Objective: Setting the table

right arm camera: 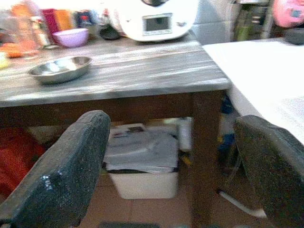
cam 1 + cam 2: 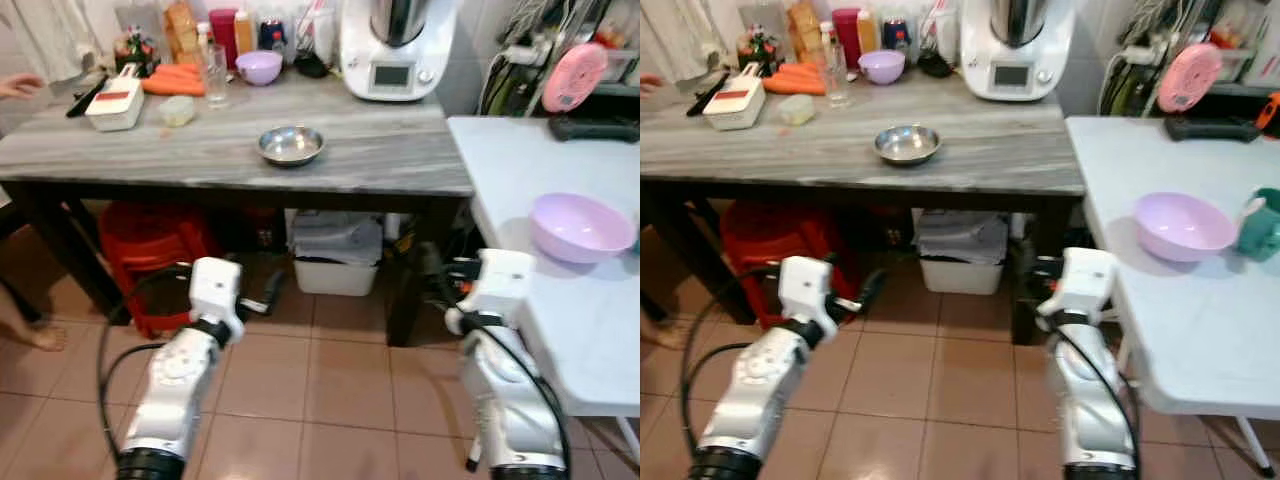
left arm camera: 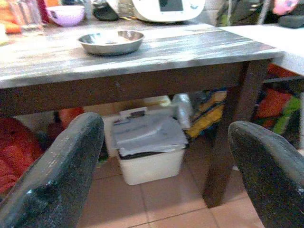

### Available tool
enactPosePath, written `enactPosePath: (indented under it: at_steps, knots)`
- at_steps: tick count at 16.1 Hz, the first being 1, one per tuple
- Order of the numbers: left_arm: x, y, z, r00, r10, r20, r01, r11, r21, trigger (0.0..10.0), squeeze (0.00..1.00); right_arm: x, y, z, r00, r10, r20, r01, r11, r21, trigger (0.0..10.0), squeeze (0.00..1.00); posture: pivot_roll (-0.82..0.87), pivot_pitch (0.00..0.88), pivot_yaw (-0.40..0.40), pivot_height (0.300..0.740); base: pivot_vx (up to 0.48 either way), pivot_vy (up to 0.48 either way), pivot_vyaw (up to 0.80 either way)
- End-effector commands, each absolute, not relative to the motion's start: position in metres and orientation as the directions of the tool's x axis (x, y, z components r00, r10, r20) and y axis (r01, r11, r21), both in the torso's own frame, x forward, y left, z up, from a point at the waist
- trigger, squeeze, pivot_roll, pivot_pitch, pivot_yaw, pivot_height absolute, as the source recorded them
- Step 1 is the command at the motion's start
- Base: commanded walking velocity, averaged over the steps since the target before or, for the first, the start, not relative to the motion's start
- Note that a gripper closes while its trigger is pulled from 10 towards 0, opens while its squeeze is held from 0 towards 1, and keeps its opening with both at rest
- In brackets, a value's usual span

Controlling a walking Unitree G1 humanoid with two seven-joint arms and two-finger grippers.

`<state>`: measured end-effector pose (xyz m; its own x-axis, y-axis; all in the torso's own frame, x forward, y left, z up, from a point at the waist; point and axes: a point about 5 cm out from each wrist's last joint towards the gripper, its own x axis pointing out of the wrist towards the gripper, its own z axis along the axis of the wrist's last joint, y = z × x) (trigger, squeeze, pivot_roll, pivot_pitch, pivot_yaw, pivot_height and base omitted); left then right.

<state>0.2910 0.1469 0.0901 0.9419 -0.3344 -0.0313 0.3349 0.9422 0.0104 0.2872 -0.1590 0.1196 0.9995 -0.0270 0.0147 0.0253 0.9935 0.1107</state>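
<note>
Both grippers low, before the grey wooden table [image 2: 380, 160].

Shallow round steel bowl [image 2: 291, 145], empty, at 12 o'clock; empty lilac plastic bowl [image 2: 580, 226] at 2 o'clock. Left gripper [image 3: 166, 161] and right gripper [image 1: 175, 166] gape wide, holding nothing.

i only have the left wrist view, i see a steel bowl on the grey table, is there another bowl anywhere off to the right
Observer: Yes, a large purple bowl sits on the white table to the right of the grey table.
Operator: anything next to it
Observer: A teal object lies just right of it; I cannot tell what it is.
Operator: where is my right arm
Observer: The right gripper hangs low beside the white table's edge, jaws open, holding nothing.
Operator: anyone around
Observer: A person's hand reaches in at the far left end of the grey table, and a bare foot is on the floor below.
</note>
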Motion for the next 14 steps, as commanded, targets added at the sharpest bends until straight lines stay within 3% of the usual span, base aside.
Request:
enactPosePath:
  at_steps: [1,14]
  knots:
    - [0.2902,0.1415,0.0894,0.934,-0.355,-0.033,0.355,0.935,-0.003,10.0,0.00,0.2864,-0.1660,0.1203,0.999,-0.043,0.012,0.042,0.994,0.104,10.0,0.00,0.02,0.000,0.032,0.740,0.000,-0.360,0.00]
    - [0.2910,0.1412,0.0889,0.933,-0.359,-0.035,0.359,0.933,-0.004,10.0,0.00,0.2876,-0.1642,0.1213,0.999,-0.038,0.017,0.036,0.994,0.102,10.0,0.00,0.02,0.000,0.032,0.740,0.000,-0.363,0.00]
